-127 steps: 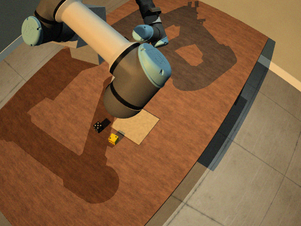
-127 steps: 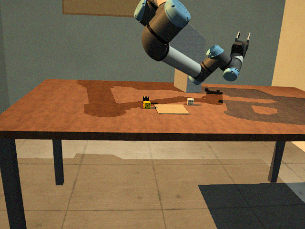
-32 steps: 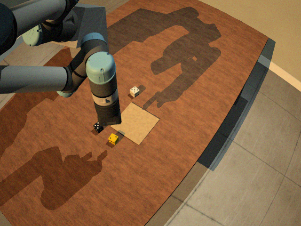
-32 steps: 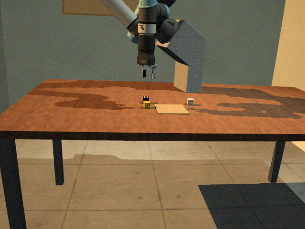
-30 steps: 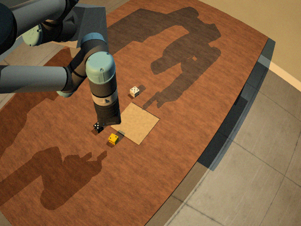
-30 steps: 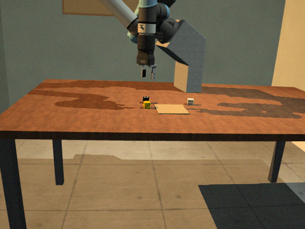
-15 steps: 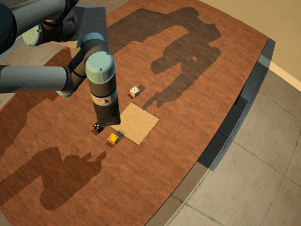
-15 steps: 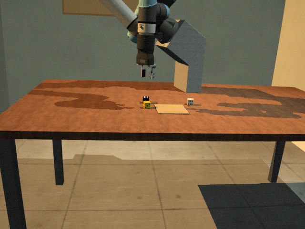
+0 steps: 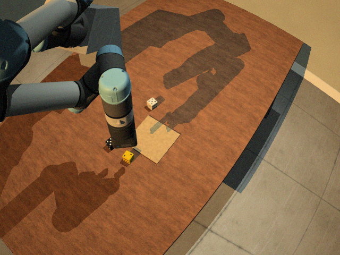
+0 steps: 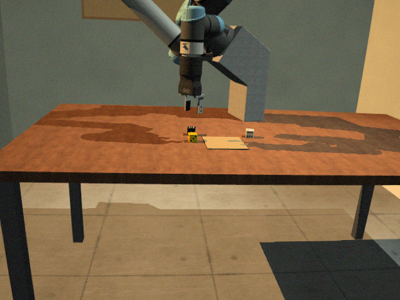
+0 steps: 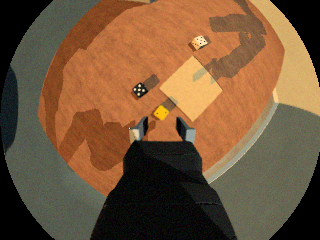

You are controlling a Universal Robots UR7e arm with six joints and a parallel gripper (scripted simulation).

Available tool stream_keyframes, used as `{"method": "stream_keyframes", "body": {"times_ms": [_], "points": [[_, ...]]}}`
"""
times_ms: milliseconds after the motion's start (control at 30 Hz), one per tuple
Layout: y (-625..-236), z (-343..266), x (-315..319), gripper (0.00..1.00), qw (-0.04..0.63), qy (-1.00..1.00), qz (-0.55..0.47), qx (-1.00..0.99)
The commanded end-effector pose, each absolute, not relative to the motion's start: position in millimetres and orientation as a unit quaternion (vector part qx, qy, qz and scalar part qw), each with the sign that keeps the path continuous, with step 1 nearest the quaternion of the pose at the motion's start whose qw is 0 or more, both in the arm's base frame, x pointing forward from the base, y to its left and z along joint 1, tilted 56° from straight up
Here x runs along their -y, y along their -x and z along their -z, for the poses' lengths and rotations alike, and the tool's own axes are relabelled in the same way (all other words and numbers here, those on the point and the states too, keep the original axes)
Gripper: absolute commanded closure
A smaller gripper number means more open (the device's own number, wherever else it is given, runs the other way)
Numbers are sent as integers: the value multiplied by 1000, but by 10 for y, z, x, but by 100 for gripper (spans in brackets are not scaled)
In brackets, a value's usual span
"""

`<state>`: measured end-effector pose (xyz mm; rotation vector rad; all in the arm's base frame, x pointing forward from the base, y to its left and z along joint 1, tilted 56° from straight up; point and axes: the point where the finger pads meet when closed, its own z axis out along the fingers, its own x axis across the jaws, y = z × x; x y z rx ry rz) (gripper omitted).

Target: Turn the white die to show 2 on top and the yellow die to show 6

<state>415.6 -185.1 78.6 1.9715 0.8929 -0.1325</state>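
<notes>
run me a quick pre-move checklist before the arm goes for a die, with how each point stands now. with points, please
1. Grey metal fingers (image 10: 194, 104) open with nothing between them: ok
2. Small yellow cube die (image 9: 127, 157) (image 10: 192, 137) (image 11: 161, 112) fully on the flat square tan mat (image 9: 158, 139) (image 10: 225, 142) (image 11: 191, 89): not ok, beside it
3. Small white cube die (image 9: 151, 103) (image 10: 249, 132) (image 11: 199, 42) fully on the mat: not ok, on the table
4. Yellow die showing 6 on top: not ok, shows 2
5. No die lying on another, black cube die (image 9: 109, 143) (image 10: 191, 129) (image 11: 140, 90) included: ok
6. Fingers lined up over the yellow die: cannot tell
</notes>
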Motion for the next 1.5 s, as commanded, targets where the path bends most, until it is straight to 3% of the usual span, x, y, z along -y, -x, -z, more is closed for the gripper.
{"method": "stream_keyframes", "body": {"times_ms": [0, 433, 1467], "points": [[-4195, -699, 1976, 0, 468, -803, 54, -364], [-4321, -430, 2362, 0, 468, -803, 54, -364], [-4325, -423, 2373, 0, 468, -803, 54, -364]]}}
